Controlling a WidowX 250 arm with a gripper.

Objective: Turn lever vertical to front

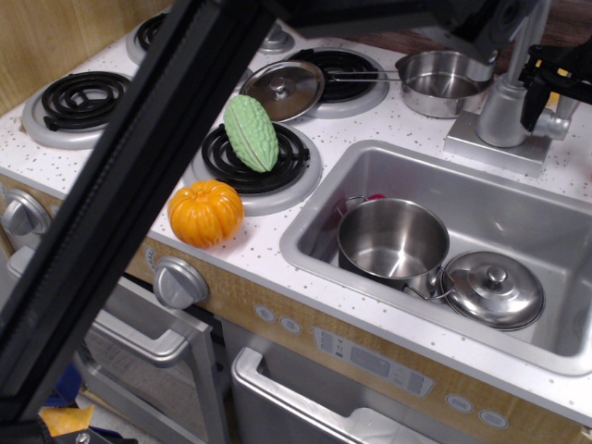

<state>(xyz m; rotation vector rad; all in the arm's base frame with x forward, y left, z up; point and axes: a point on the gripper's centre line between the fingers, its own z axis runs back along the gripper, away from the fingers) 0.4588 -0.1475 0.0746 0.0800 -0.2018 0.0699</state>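
Note:
The lever (558, 125) is a short silver-grey stub jutting right from the thick silver tap column (504, 111) at the back right, behind the sink. My black gripper (555, 92) hangs right over it at the frame's right edge. One finger (533, 100) comes down between column and lever, and the other finger (575, 85) sits above the lever's outer end. The fingers stand apart and hold nothing. My black arm (120, 203) crosses the view diagonally and hides part of the stove.
The sink (416, 166) holds a steel pot (393, 240) and a steel lid (495, 289). A small saucepan (444, 81) stands left of the tap. On the stove are a lid (282, 90), a green gourd (251, 132) and an orange pumpkin (205, 213). A round knob (180, 282) is on the front.

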